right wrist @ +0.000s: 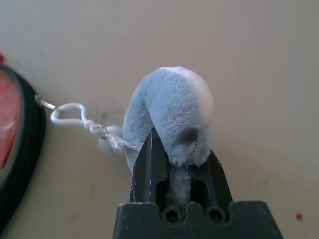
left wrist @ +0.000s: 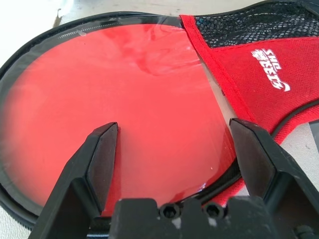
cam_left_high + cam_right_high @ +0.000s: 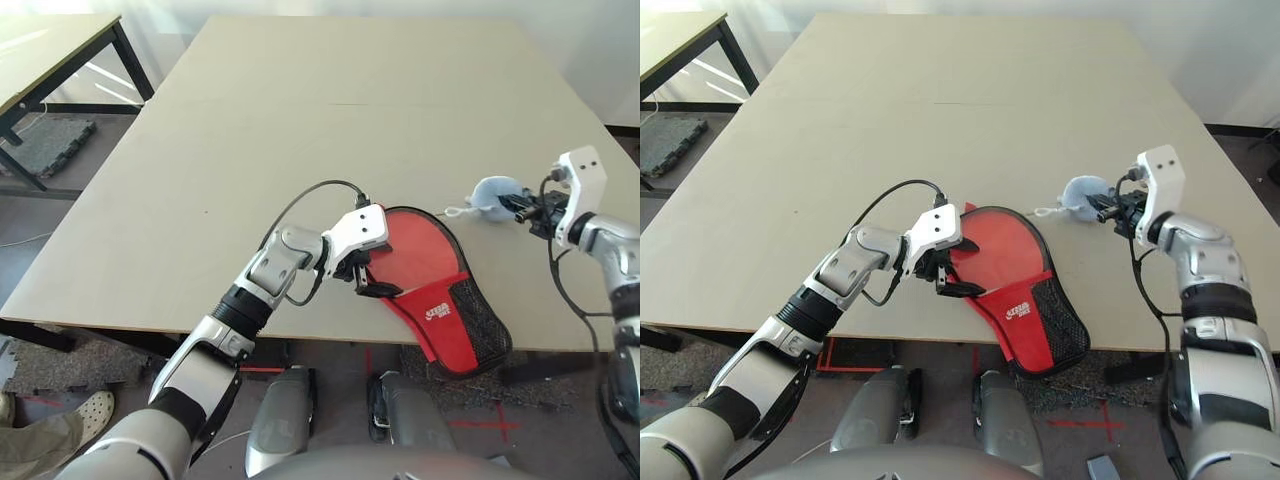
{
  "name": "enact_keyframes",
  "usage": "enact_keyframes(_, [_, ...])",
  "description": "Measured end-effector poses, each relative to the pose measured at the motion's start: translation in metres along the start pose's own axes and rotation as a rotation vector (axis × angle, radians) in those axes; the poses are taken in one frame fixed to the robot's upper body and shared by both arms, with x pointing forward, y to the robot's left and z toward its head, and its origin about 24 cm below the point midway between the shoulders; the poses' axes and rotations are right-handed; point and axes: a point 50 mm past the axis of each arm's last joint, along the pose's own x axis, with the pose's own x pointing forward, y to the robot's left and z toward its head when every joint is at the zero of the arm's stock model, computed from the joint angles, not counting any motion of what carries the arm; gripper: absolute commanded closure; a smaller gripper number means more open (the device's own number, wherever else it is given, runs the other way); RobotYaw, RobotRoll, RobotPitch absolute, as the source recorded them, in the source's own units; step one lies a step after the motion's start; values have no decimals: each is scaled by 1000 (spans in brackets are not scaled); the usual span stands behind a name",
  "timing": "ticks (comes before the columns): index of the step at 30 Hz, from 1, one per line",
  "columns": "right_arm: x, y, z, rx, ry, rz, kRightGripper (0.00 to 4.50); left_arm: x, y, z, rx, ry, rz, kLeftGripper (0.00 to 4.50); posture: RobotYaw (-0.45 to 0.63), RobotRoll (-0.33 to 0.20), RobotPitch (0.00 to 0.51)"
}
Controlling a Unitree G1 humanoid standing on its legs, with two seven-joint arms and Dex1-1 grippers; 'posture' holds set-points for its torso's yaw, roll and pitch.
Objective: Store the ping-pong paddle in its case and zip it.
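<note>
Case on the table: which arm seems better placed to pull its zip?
Probably the right: its tool is closed on the grey plush charm, whose white cord reaches the case rim. The left tool, open at the case's left edge, seems better placed for steadying.

Four viewpoints: a stereo pair on the head, one camera on each wrist

The two eye views look forward and down from the robot's head over both forearms, the farthest back of the four; they share the surface (image 3: 300, 90), the red-and-black paddle case (image 3: 477, 325) and the pale blue-grey plush (image 3: 497, 197), seen from slightly different positions. The left wrist view looks along the left tool (image 2: 169, 167) from close above the case, whose clear panel, mesh and white logo spread across it. The right wrist view looks along the right tool (image 1: 180, 172) down toward the surface, close on the plush; the case's rim enters at one edge, so both wrist views share the case.
</note>
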Motion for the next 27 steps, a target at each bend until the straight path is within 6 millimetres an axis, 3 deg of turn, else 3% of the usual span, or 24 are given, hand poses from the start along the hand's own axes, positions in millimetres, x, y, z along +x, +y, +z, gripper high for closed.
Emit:
enact_keyframes(12, [-54,24,-18,44,209,311,4420,3,3,3,14,1,-7,0,25,0,122])
enact_keyframes(27, [-77,44,-31,71,413,525,4422,6,2,4,4,-1,1,0,35,0,128])
